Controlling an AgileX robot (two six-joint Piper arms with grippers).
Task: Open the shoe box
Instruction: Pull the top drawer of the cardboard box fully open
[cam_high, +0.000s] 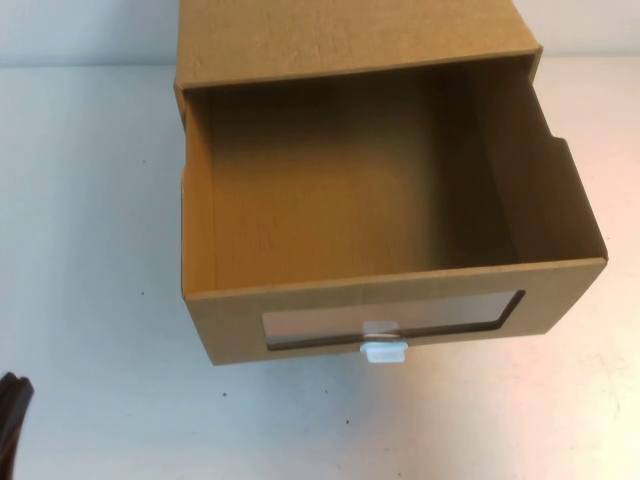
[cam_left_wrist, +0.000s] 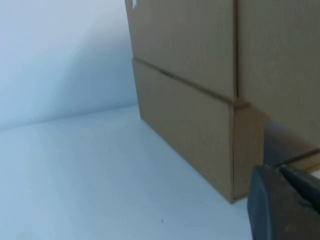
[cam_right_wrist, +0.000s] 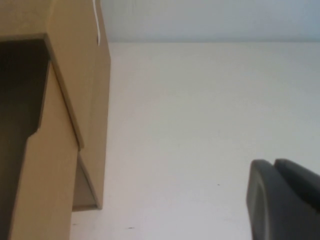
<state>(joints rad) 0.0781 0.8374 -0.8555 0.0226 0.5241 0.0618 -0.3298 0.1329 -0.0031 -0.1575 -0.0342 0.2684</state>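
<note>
- Currently, item one: shoe box (cam_high: 350, 40), brown cardboard, drawer type, standing on the white table (cam_high: 90, 200). Every place below is given from this box.
- Sleeve (cam_high: 300, 30): the box's fixed outer shell, at its far end from the robot.
- Drawer (cam_high: 230, 310): slid well out of the sleeve toward the robot, with its brown floor bare and nothing showing inside. Judged from this, the opening looks done or close to it.
- Window (cam_high: 440, 315): clear panel in the drawer's front face, presumably for seeing the contents without pulling.
- Pull tab (cam_high: 384, 349): small and white, at the lower middle of the drawer front. It is the obvious hold for drawing the tray out, and nothing touches it.
- Left gripper (cam_left_wrist: 285, 205): low, off the box's left side near the front corner, and apart from the cardboard. Whether it is apart or together cannot be told. It holds nothing that shows, and it reads as parked clear of the drawer's travel.
- Right gripper (cam_right_wrist: 285, 200): off the box's right side, over bare table, well apart from the wall. Its claw is pressed together on nothing, consistent with having no further hold to make on the tab.
</note>
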